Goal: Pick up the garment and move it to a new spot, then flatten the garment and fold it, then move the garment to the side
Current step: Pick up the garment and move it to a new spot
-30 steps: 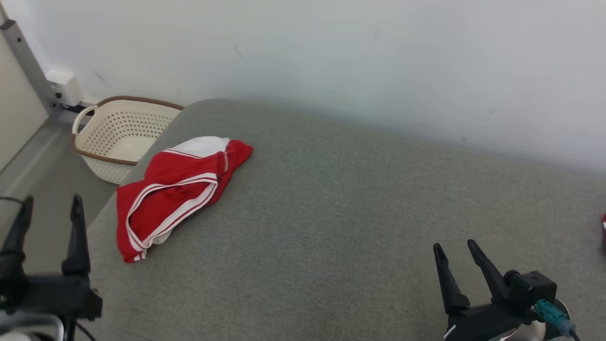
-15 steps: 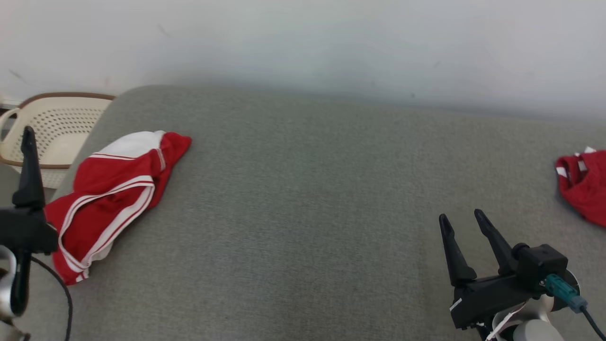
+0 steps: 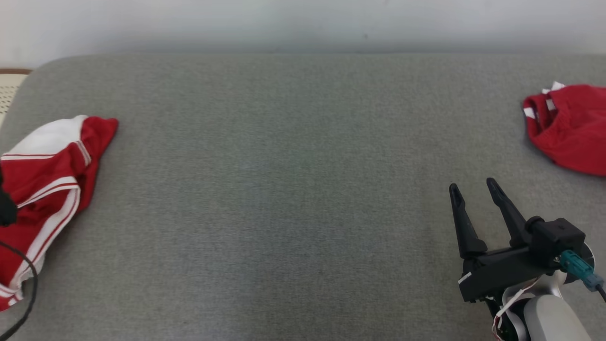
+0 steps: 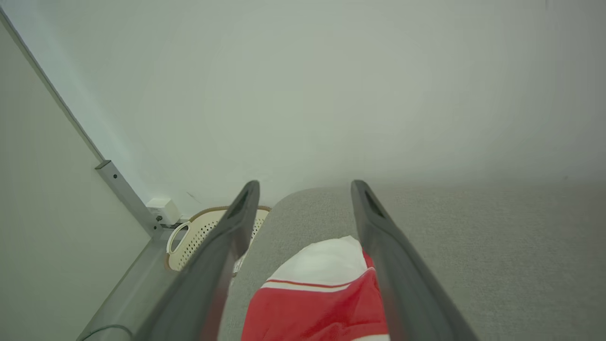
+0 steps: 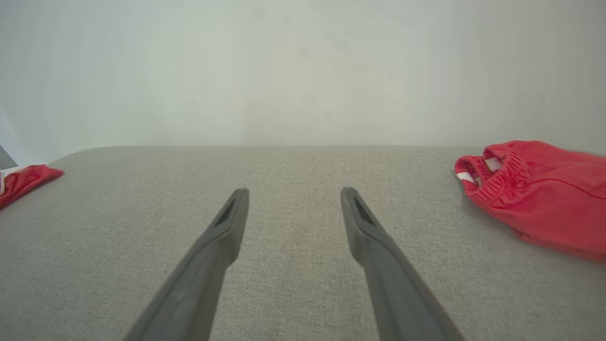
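While I look down from the head camera, I see the right gripper point(image 3: 473, 185) at 4 o'clock over the grey cushion point(image 3: 284, 166), fingers spread and empty. A red-and-white garment point(image 3: 42, 175) lies at 9 o'clock and a crumpled red garment point(image 3: 568, 128) at 2 o'clock, well apart. From the left wrist, the left gripper point(image 4: 305, 187) stands wide open, with the red-and-white garment at 6 o'clock and a cream basket point(image 4: 194, 237) at 8 o'clock. From the right wrist, the crumpled red garment sits at 3 o'clock, clear of my parted fingers.
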Motion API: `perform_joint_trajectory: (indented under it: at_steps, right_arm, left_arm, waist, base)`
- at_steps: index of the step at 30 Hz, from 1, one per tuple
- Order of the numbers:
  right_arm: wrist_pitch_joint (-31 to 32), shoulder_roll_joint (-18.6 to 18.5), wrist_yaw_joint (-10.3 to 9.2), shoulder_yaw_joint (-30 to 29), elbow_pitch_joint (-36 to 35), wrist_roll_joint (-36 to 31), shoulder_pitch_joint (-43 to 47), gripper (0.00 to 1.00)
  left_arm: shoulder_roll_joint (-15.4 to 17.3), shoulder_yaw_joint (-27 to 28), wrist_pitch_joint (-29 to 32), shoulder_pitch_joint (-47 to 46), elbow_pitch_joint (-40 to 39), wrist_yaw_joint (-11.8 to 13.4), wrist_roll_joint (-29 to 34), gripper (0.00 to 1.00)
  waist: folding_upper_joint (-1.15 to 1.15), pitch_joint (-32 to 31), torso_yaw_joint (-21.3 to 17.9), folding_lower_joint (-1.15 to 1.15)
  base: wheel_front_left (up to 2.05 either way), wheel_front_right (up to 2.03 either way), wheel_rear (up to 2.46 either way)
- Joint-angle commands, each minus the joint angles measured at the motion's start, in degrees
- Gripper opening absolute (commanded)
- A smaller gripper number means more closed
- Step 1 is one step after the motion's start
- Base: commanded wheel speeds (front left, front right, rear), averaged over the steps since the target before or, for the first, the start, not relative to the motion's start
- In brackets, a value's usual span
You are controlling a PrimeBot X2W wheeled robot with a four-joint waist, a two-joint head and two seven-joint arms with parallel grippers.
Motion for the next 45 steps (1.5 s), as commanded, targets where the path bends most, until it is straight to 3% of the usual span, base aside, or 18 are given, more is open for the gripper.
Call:
perform_joint_trajectory:
  at_steps: [1, 12, 25, 29, 35, 36, 37, 38, 45]
  right_arm:
    - [-0.1, -0.3, -0.03, 0.0, -0.2, 0.0, -0.8, 1.00]
    - [-0.1, 0.1, -0.03, 0.0, -0.1, 0.2, -1.7, 1.00]
    - [0.4, -0.2, -0.03, 0.3, -0.2, 0.4, -3.0, 1.00]
    - [0.5, -0.4, -0.03, 0.5, -0.1, 0.4, -3.2, 1.00]
    - [0.9, -0.5, -0.03, 0.3, -0.3, 0.1, -3.3, 1.00]
    - [0.9, -0.6, -0.03, 0.3, -0.3, 0.1, -3.4, 1.00]
    - [0.9, -0.7, -0.03, 0.3, -0.3, 0.1, -3.4, 1.00]
    - [0.9, -0.7, -0.03, 0.2, -0.4, 0.1, -3.5, 1.00]
    - [1.0, -0.4, -0.03, 0.1, 0.0, -0.1, -3.2, 1.00]
  left_arm:
    - [0.8, 0.0, -0.1, -0.6, 0.5, -0.4, 0.0, 1.00]
    - [2.3, -0.9, 0.7, -5.5, 16.6, -3.2, -1.3, 1.00]
    - [2.1, -4.4, 10.9, -9.2, 30.7, -6.9, -2.7, 1.00]
    - [1.7, -5.2, 15.6, -9.4, 35.0, -7.4, -3.6, 1.00]
    - [0.9, -5.8, 18.0, -10.3, 38.4, -7.9, -4.8, 1.00]
    - [0.9, -6.0, 18.3, -10.5, 38.9, -7.9, -4.7, 0.75]
    - [0.7, -6.3, 18.7, -10.6, 39.2, -8.0, -4.8, 0.42]
    - [0.6, -6.5, 18.9, -10.7, 39.6, -8.1, -4.8, 0.00]
    - [1.7, -8.1, 14.4, -12.2, 37.9, -8.4, -3.6, 0.00]
  waist:
    - [-0.01, 2.7, -2.8, -0.01]
    - [-0.01, 4.7, -5.8, -0.01]
    - [-0.01, 6.7, -7.0, -0.01]
    - [-0.01, 7.2, -7.7, -0.01]
    - [-0.01, 7.9, -8.5, -0.01]
    - [-0.01, 7.9, -8.6, -0.01]
    - [-0.01, 7.9, -8.6, -0.01]
    - [-0.01, 7.9, -8.7, -0.01]
    - [-0.01, 7.0, -8.2, -0.01]
  base:
    - [0.00, 0.00, 0.00]
    - [0.00, 0.00, 0.00]
    - [0.00, 0.00, 0.00]
    - [0.00, 0.00, 0.00]
    - [0.00, 0.00, 0.00]
    - [0.00, 0.00, 0.00]
    - [0.00, 0.00, 0.00]
    - [0.00, 0.00, 0.00]
    - [0.00, 0.00, 0.00]
